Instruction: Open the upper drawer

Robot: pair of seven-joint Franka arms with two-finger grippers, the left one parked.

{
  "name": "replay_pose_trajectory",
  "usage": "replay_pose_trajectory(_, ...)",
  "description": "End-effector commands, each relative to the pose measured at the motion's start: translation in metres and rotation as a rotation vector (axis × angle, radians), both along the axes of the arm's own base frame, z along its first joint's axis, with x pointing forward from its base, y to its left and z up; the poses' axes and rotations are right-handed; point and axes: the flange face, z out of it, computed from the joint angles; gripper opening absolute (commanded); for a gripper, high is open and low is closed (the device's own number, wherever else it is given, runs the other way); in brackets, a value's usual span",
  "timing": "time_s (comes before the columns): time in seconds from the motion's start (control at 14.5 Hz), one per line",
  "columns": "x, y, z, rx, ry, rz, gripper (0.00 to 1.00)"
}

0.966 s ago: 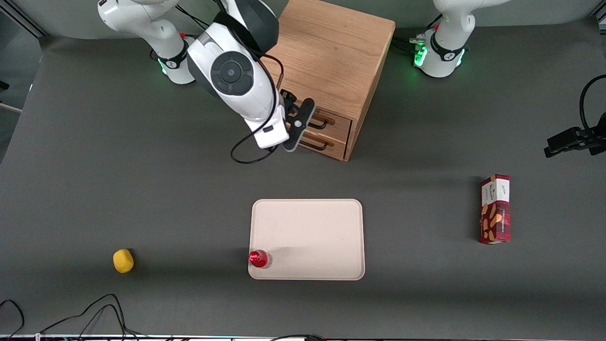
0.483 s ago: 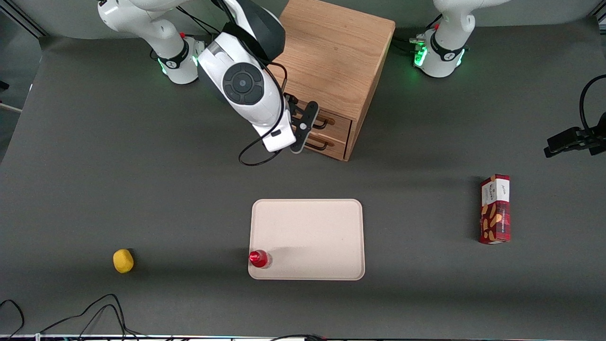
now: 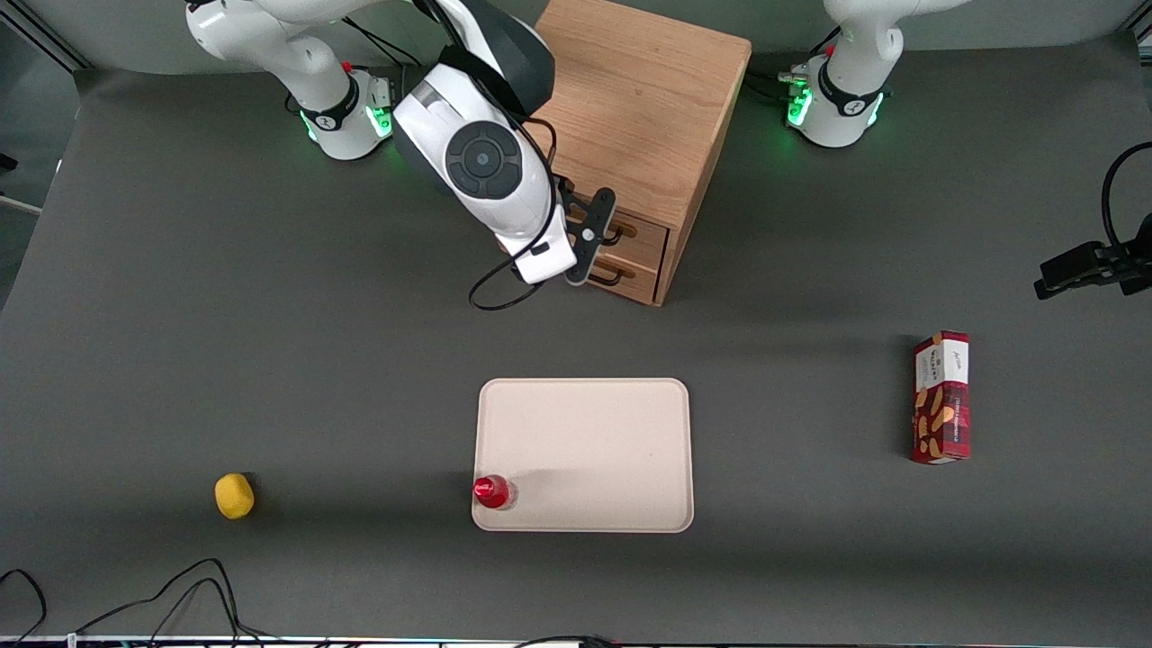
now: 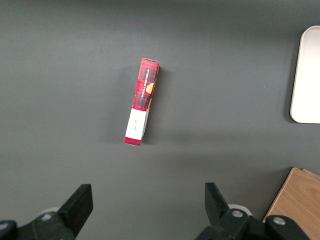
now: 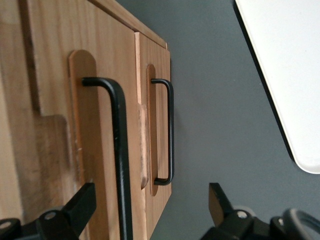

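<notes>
The light oak cabinet (image 3: 634, 99) stands between the two arm bases, its drawers facing the front camera. The upper drawer (image 3: 646, 234) is shut, as is the bottom drawer (image 3: 637, 277) under it. My right gripper (image 3: 591, 237) hangs just in front of the drawer fronts at the height of the two handles. In the right wrist view the gripper (image 5: 150, 200) is open, and the upper drawer's black wire handle (image 5: 120, 150) runs between the fingers, close to one finger (image 5: 82, 202) and touching neither. The bottom drawer's handle (image 5: 170, 130) lies beside it, nearer the table.
A beige tray (image 3: 585, 423) lies nearer the front camera than the cabinet, with a red-capped bottle (image 3: 492, 491) at its corner. A yellow fruit (image 3: 234, 496) lies toward the working arm's end. A red box (image 3: 941, 397) lies toward the parked arm's end. Cables trail along the front edge.
My right gripper has moved sideways along the drawer fronts toward the parked arm's end and closer to the handles. The drawers have not moved.
</notes>
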Motion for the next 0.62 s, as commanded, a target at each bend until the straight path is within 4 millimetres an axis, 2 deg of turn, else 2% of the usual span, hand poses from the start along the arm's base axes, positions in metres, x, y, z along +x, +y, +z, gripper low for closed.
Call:
replay_pose_trajectory(0.0,0.004,0.004,-0.011,0.026,0.001,0.013,1.0)
replay_pose_trajectory(0.55,0.011,0.007,-0.028,0.032,-0.017,0.021,1.0)
